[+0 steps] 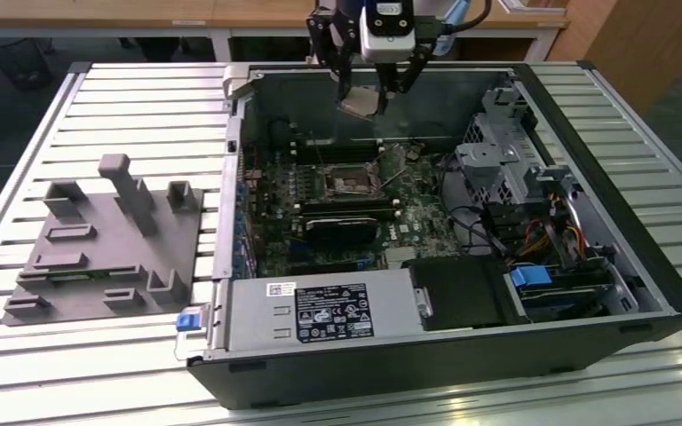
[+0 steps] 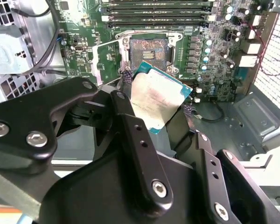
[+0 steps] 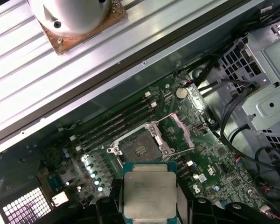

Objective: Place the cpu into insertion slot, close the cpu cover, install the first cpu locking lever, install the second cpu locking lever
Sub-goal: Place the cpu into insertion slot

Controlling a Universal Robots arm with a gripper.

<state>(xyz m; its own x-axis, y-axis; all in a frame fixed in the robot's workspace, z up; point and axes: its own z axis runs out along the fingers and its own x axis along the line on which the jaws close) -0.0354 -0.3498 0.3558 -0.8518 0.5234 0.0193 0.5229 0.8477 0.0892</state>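
Fingers (image 2: 126,112) of the gripper (image 1: 372,92) are clenched on the cpu (image 1: 361,104), pinching it by two opposite edges. In the second wrist view its dull silver top faces up between them, with a green rim showing along its edge. From the exterior view you can see the chip hanging in the air, a little tilted, over the far end of the open case (image 1: 436,377) and well above the board (image 1: 273,232).

Down on that green board the slot (image 3: 139,150) lies uncovered, its dark centre showing inside a thin silvery rim. The cover (image 3: 178,133) is swung off it and sits just beside the slot. Long black memory slots (image 3: 113,122) run along the slot's other side.

On the exterior view's left a grey fixture (image 1: 104,253) sits on the slatted table (image 1: 139,98), close beside the case.
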